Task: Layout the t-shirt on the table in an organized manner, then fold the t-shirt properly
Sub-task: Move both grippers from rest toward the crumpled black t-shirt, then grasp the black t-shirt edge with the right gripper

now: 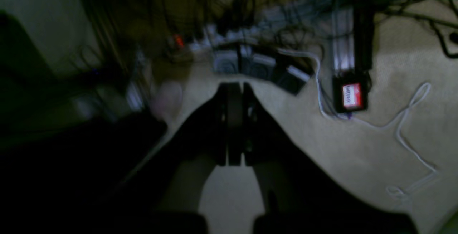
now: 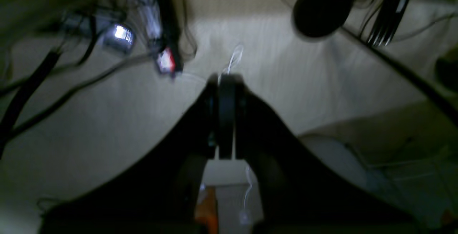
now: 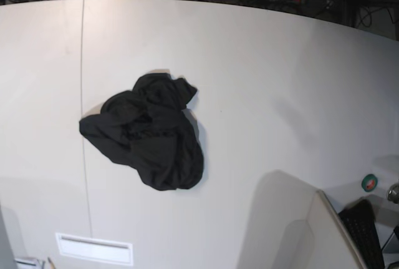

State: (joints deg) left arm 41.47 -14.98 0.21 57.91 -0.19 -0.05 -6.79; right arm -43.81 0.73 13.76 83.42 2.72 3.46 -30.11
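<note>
1. Off-white table (image 3: 262, 82) fills the base view, a thin dark seam (image 3: 82, 94) crossing its left part.
2. Black t-shirt (image 3: 146, 133) lies crumpled beside that seam.
3. Left gripper (image 1: 234, 123) and right gripper (image 2: 225, 117): jaws pressed together, holding nothing.

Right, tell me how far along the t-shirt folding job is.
Nothing looks done yet. The black soft cotton t-shirt lies in a crumpled heap on the off-white smooth table, beside its thin dark seam, no print showing. Nothing is in hand: the left gripper and right gripper are shut on nothing, both away from the shirt. Spreading it flat and every fold remain.
</note>
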